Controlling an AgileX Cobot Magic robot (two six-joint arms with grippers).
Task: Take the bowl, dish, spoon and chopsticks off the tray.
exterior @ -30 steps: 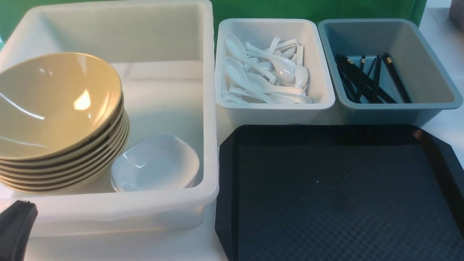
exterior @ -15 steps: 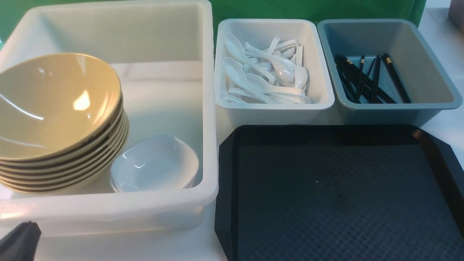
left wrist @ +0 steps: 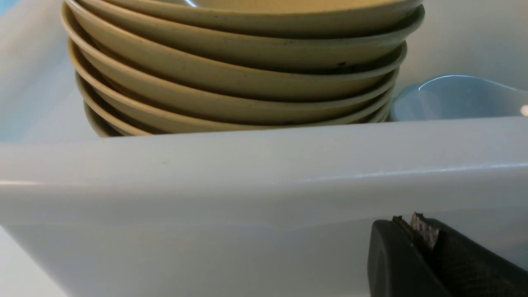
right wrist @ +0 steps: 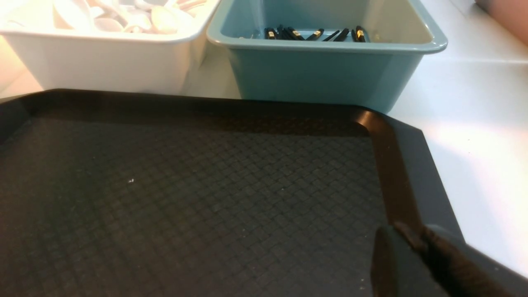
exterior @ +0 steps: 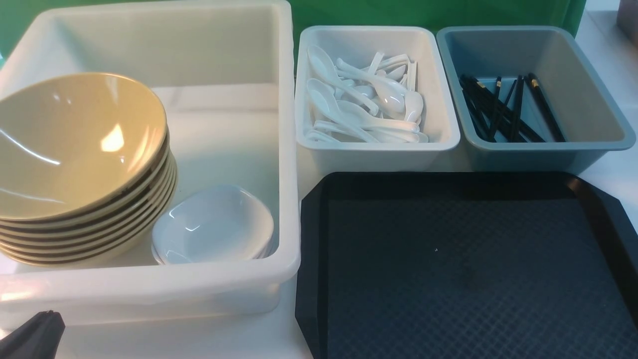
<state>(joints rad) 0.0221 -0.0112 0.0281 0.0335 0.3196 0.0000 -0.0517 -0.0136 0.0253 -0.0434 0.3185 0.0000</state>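
Looks basically done: tray is bare, bowls stacked at 9 o'clock, left gripper clenched empty, right gripper can't tell, so just park.

A white tabletop lies just beside the right claw and runs away from it to the far edge; the same white surface shows just beside the left claw. Far ahead of both claws a green backdrop closes the scene like a wall. The light is bright and soft, and it makes a pale glare on the table ahead of the right claw. At the far corner beyond this claw stands a pinkish-brown object (too blurred to tell what it is).
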